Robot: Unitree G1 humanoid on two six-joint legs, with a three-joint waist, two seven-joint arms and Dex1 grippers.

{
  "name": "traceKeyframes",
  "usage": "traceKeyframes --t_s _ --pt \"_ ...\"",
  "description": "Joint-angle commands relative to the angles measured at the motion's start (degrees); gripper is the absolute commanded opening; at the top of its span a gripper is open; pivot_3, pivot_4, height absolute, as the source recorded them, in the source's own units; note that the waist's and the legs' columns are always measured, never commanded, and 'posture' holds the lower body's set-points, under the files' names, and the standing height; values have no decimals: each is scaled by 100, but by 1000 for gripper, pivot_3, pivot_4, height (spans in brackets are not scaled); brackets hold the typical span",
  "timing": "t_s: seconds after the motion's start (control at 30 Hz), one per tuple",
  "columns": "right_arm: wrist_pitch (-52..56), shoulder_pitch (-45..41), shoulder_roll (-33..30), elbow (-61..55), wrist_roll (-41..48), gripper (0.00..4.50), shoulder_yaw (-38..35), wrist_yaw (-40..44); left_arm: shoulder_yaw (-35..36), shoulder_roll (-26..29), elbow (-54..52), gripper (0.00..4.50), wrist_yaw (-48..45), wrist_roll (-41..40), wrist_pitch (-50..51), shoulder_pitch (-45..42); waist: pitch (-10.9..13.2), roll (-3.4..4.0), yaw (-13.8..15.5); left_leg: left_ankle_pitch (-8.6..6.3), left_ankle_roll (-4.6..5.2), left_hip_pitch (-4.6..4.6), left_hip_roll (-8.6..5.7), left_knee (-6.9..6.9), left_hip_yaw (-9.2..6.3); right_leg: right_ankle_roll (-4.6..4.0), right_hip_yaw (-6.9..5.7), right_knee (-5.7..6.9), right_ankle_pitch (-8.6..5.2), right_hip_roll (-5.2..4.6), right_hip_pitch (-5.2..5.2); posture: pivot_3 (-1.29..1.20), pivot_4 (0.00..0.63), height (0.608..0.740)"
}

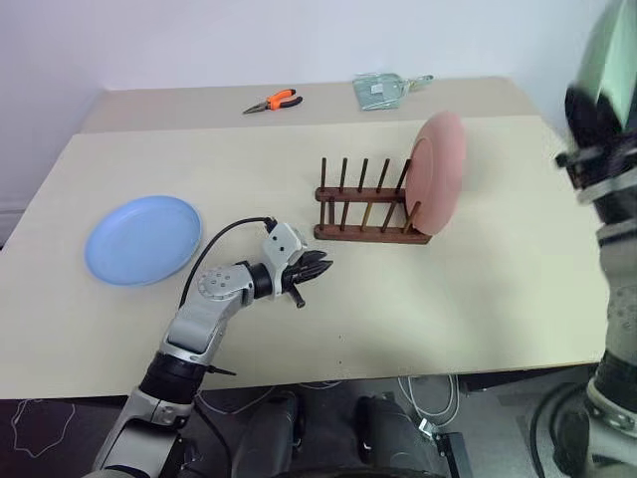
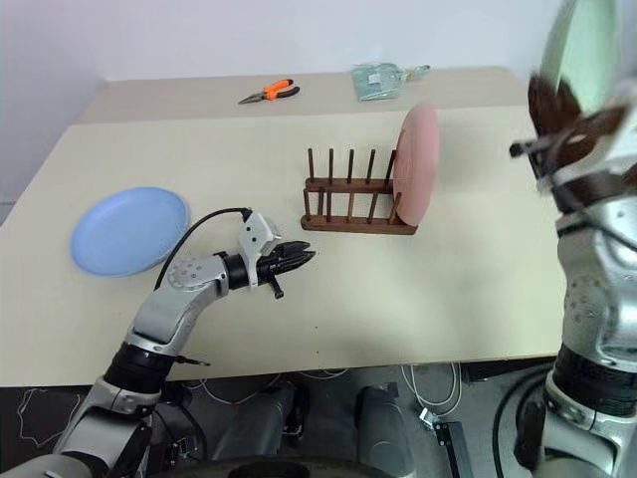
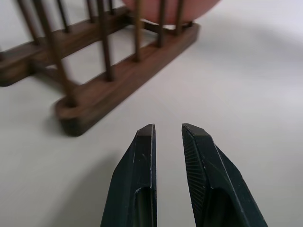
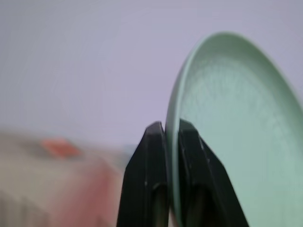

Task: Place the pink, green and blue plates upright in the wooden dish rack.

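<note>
right pincer [image 4: 171, 137]: clamped on green plate [image 4: 236, 137] | left pincer [image 3: 168, 135]: narrow gap, empty | writing: none legible

The green plate [image 2: 582, 45] was cut off by the top edge of the head view, so that only its lower part was seen above the right gripper [image 2: 562, 110], itself smeared by blur. In the right wrist view, the plate's rim was hidden where it passed between the fingers [image 4: 152, 156], and the wooden dish rack [image 4: 19, 208] and pink plate [image 4: 90, 194] were blurred to vague patches. The right end of the rack was partly covered by the pink plate. The small packet [image 1: 380, 90] beyond the rack was too small to be identified.
</note>
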Motion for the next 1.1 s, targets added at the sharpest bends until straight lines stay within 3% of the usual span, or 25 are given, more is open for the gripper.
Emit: traceKeyframes --t_s 0.03,0.1,0.2,0.4,0.6,0.8,0.9,0.97,1.07,1.1 --pt "370 -309 181 -557 2148 70 146 -594 633 189 93 886 67 -192 -353 40 1 -1 -18 -1 1 -1 -1 0 1 0 0 -1 0 -4 -1 0 150 719" --pt "341 -468 526 -630 2846 70 539 -1086 804 346 254 886 25 -178 -506 60 1 -1 -35 -1 1 -1 -2 0 2 -1 1 -2 0 -7 -3 0 150 719" --pt "337 -497 1033 -521 3107 70 1099 -1639 887 492 423 886 -21 -135 -679 61 0 1 -52 -1 1 1 -1 -5 2 -2 2 1 -1 -7 -8 0 150 719" --pt "354 -345 1641 173 2500 70 1900 -1838 833 483 370 886 46 -93 -762 129 0 1 -19 0 2 -31 -12 0 9 -3 5 3 3 -14 -63 0 150 719" --pt "222 -561 1777 878 1920 70 1909 -1700 765 438 121 886 112 -107 -684 307 0 1 -30 3 -3 -52 -13 2 19 7 14 35 10 -10 -81 0 150 719" --pt "340 -713 1840 1406 1888 70 1734 -1656 739 418 85 886 115 -94 -662 348 0 2 -34 4 -3 -52 -9 1 19 0 14 35 6 -7 -82 0 150 719" --pt "422 -805 1772 1630 1753 1086 1705 -1577 729 409 89 886 115 -92 -663 340 0 2 -26 4 -3 -52 -10 2 19 0 14 35 6 -7 -82 0 150 719" --pt "423 -899 1613 1635 1420 2084 1799 -1412 745 401 84 886 92 -154 -609 337 0 2 -31 4 -3 -52 -10 1 19 0 14 34 6 -7 -81 0 150 719" --pt "284 -1070 1095 1445 365 3615 2219 -950 866 401 38 1716 48 -364 -395 342 1 4 -32 4 -3 -58 -11 2 21 1 13 35 7 -7 -88 0 150 719" --pt "224 -1100 956 1388 82 3635 2326 -810 893 417 27 2178 42 -387 -369 346 1 3 -32 4 -3 -60 -11 3 21 1 13 36 7 -6 -90 0 150 719"
